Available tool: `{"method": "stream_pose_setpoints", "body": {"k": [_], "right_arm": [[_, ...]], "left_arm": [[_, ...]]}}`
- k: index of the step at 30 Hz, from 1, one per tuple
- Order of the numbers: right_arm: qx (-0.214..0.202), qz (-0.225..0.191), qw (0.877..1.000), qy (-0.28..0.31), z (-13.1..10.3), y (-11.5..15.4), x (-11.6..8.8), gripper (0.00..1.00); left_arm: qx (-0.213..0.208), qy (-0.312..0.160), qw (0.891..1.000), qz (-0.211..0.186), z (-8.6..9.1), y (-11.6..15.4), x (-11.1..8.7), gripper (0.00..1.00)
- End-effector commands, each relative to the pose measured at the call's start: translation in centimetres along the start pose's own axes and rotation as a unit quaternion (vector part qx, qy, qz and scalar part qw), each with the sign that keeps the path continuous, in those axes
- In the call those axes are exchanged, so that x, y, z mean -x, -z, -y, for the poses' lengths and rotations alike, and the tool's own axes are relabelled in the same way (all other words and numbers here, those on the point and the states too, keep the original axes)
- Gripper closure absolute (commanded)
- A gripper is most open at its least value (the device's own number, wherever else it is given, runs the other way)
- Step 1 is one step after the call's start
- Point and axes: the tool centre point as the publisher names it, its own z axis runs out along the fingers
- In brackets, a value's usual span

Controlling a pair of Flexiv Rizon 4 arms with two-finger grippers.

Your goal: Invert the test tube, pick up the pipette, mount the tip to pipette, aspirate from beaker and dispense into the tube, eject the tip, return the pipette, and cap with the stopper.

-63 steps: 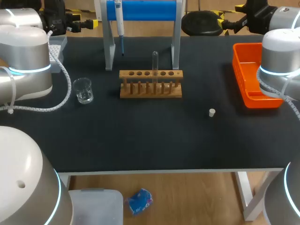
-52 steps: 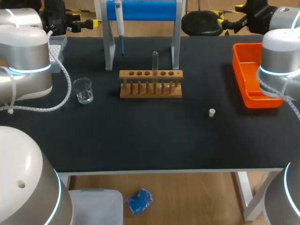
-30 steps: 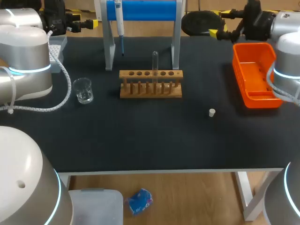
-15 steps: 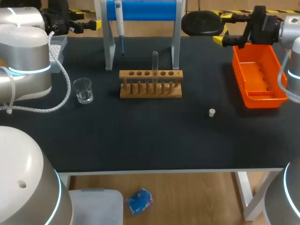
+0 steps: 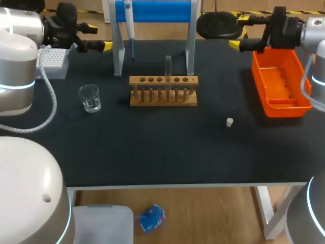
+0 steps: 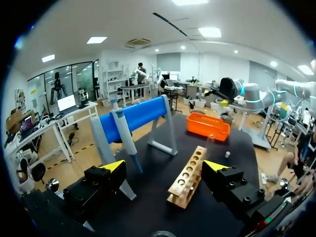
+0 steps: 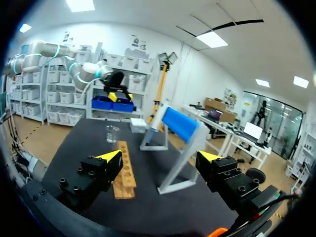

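Hanging pipette [image 6: 124, 129] lies ahead of left gripper [image 6: 165, 167].

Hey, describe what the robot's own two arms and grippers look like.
The left arm and right arm are rounded silver-grey casings with glowing cyan rings. A white spiral-wrapped cable hangs off the left. The left gripper and right gripper are black, blocky, bolt-studded, with yellow wedge tips.

I get bright, even light from ceiling panels [image 6: 210, 32] overhead; the black table [image 5: 152, 152] reads matte and shadows on it barely show; a pale sheen sits on my left arm [image 5: 18, 66]; small glints mark the beaker [image 5: 90, 98].
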Motion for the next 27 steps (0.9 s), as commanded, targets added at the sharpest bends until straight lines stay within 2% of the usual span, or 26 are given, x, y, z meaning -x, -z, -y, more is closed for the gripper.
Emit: {"method": "stream_pose_setpoints", "body": {"k": [1,2,7,12,18,23,24,27], "right_arm": [[0.026,-0.066,0.997,0.023,-0.2,0.5,-2.3,0.0],[0.036,-0.089,0.995,0.03,-0.4,0.4,-3.3,0.0],[0.053,-0.131,0.988,0.056,-0.9,-0.3,-6.0,0.0],[0.053,-0.131,0.988,0.056,-0.9,-0.3,-6.0,0.0],[0.053,-0.131,0.988,0.056,-0.9,-0.3,-6.0,0.0],[0.053,-0.131,0.988,0.056,-0.9,-0.3,-6.0,0.0],[0.053,-0.131,0.988,0.056,-0.9,-0.3,-6.0,0.0],[0.052,-0.133,0.988,0.051,-0.8,-0.4,-6.2,0.0]], "left_arm": [[0.002,0.0,1.0,-0.001,0.1,0.3,0.0,0.0],[0.002,0.0,1.0,-0.001,0.1,0.3,0.0,0.0],[0.002,0.0,1.0,-0.001,0.1,0.3,0.0,0.0],[0.002,0.0,1.0,-0.001,0.1,0.3,0.0,0.0],[0.016,-0.016,0.999,-0.044,-1.3,0.3,-3.3,0.0],[0.048,-0.04,0.994,-0.088,-2.3,-0.4,-6.6,0.0],[0.064,-0.045,0.993,-0.088,-2.5,-0.7,-7.0,0.0],[0.064,-0.045,0.993,-0.088,-2.5,-0.7,-7.0,0.0]]}}
